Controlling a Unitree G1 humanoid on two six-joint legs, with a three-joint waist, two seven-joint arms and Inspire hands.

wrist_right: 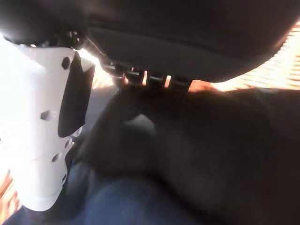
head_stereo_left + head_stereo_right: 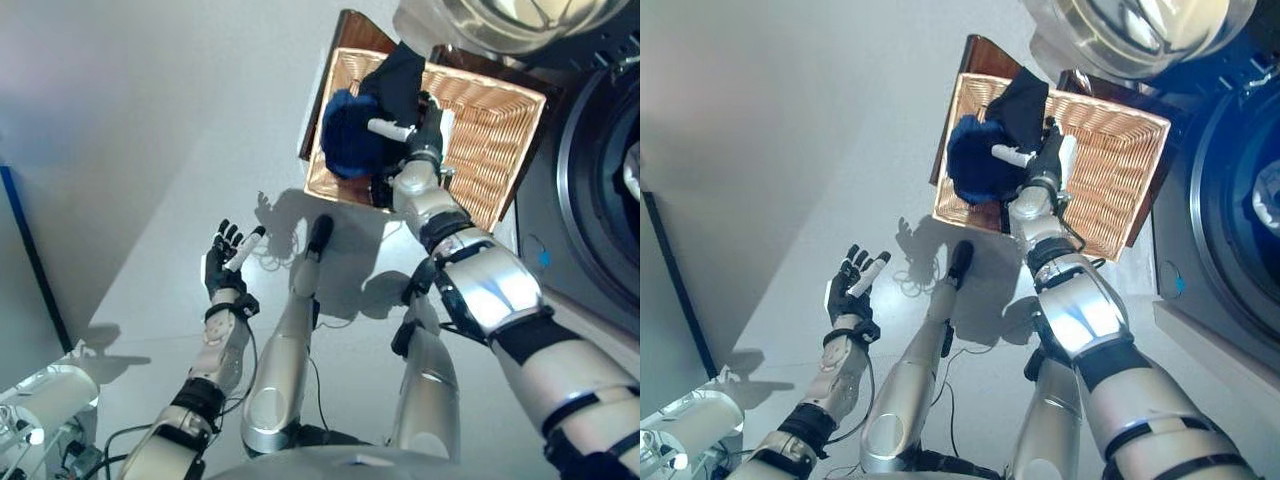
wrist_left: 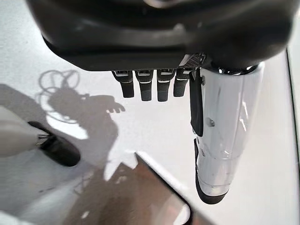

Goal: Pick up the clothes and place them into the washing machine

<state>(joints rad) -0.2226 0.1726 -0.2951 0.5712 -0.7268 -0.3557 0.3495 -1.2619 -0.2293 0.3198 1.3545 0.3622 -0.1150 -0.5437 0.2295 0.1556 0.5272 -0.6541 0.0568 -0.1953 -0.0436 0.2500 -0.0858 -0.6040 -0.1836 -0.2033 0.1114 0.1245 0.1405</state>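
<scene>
A wicker basket [image 2: 500,150] holds a bundled blue garment [image 2: 350,135] and a black garment [image 2: 400,80] at its left end. My right hand [image 2: 428,130] reaches into the basket and rests beside these clothes. In the right wrist view its white-covered thumb [image 1: 42,126] stands straight and its fingers [image 1: 154,77] lie against the black cloth [image 1: 187,154] without curling round it. My left hand [image 2: 222,262] hangs open and empty over the pale floor, well left of the basket.
The basket sits on a brown wooden stand [image 2: 355,30]. The washing machine's dark round opening [image 2: 600,190] is directly right of the basket, and a shiny round door [image 2: 500,20] shows above it. Open grey floor [image 2: 150,150] lies to the left.
</scene>
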